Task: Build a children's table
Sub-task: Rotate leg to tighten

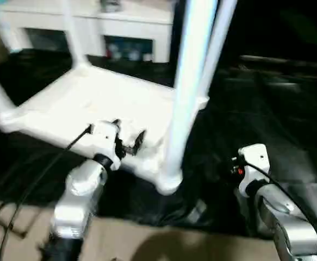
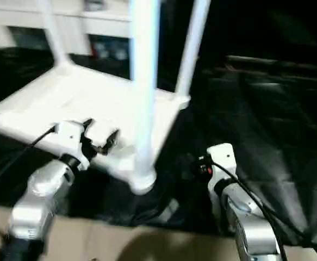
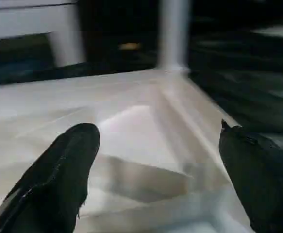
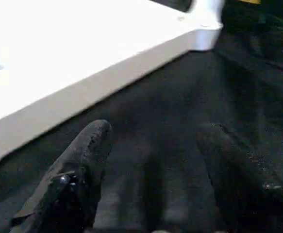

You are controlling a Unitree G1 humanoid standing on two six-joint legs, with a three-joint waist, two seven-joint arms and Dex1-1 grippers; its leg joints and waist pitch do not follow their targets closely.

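Observation:
The children's table (image 1: 87,100) lies upside down on a black cloth, its ribbed underside facing up. Several white legs stand upright in its corner sockets, the nearest one (image 1: 186,92) in the front corner. My left gripper (image 1: 128,133) hovers open over the table's near edge, just left of that leg; in the left wrist view its fingers (image 3: 68,165) spread wide above the ribbed underside (image 3: 146,126) with nothing between them. My right gripper (image 4: 156,133) is open and empty over the black cloth, right of the front corner and beside the table's side edge (image 4: 97,82).
The black cloth (image 1: 267,109) covers the worktop under the table and out to the right. A white cabinet (image 1: 93,22) stands behind the table. Bare beige floor (image 1: 147,239) lies nearest me. Black cables (image 1: 33,179) trail at the left.

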